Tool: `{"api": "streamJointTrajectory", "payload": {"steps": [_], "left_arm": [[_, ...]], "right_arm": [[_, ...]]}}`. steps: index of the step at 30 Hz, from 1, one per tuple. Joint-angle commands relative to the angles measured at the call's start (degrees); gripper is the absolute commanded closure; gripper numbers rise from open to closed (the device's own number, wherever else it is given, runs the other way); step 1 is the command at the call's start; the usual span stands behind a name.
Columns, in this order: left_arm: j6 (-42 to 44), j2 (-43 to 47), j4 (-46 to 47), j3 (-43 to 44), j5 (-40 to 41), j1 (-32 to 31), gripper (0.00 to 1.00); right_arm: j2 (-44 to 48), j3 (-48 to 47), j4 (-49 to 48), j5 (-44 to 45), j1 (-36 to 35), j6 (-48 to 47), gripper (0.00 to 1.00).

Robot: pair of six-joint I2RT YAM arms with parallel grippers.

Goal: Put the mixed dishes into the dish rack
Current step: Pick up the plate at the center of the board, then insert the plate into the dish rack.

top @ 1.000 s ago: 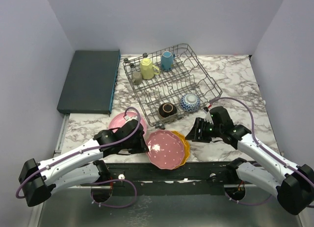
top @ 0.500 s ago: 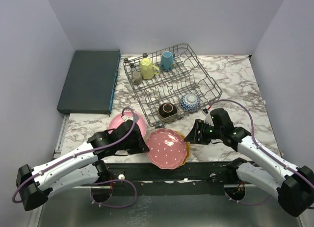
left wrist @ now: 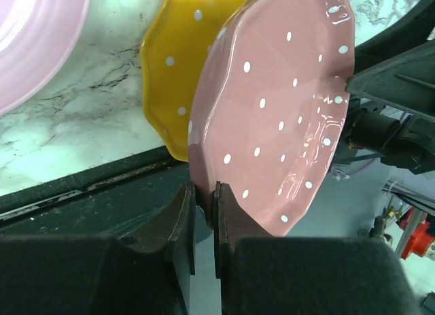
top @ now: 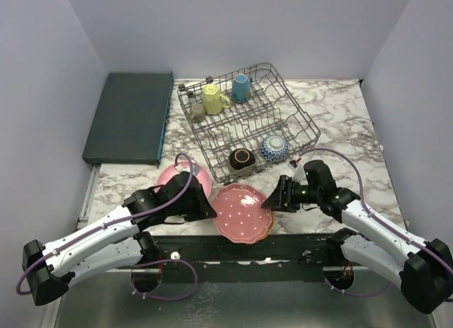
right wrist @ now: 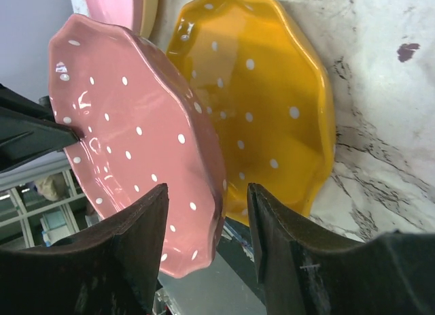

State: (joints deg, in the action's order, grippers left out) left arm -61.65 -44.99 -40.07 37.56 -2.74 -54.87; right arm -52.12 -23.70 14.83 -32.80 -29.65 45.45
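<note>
My left gripper (top: 207,212) (left wrist: 205,192) is shut on the left rim of a pink dotted plate (top: 243,213) (left wrist: 279,118) (right wrist: 129,138), holding it tilted above an orange dotted plate (top: 267,216) (left wrist: 178,56) (right wrist: 258,97) that lies on the marble. My right gripper (top: 272,200) (right wrist: 207,199) is open, and the pink plate's right rim lies between its fingers without touching them. The grey wire dish rack (top: 297,115) holds a yellow mug (top: 211,98), a blue mug (top: 241,86), a grey-green mug (top: 197,112), a brown bowl (top: 241,159) and a blue-white bowl (top: 274,148). A plain pink plate (top: 172,174) (left wrist: 34,43) lies under my left arm.
A flat dark teal slab (top: 131,117) lies at the back left. The table's front edge and a black rail (top: 233,244) run just below the plates. Bare marble (top: 347,129) extends right of the rack.
The pink dotted plate has tipped flatter and shifted slightly right in the left gripper. The right gripper has moved left until its open fingers straddle the plate's right rim.
</note>
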Motion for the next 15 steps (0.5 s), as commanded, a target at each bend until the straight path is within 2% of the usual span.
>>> {"api": "streamJointTrajectory", "payload": {"steps": [1,15], "left_arm": [[-1.46,2.15,7.0,4.79,-4.09,0.07,1.0],[-2.07,1.41,11.43,4.19,-6.51,0.03,1.0]], "right_arm": [[-0.7,1.73,-6.42,-5.08,-0.28,2.02,0.44],[0.44,5.32,-20.62,-12.5,-0.32,8.13,0.44]]}}
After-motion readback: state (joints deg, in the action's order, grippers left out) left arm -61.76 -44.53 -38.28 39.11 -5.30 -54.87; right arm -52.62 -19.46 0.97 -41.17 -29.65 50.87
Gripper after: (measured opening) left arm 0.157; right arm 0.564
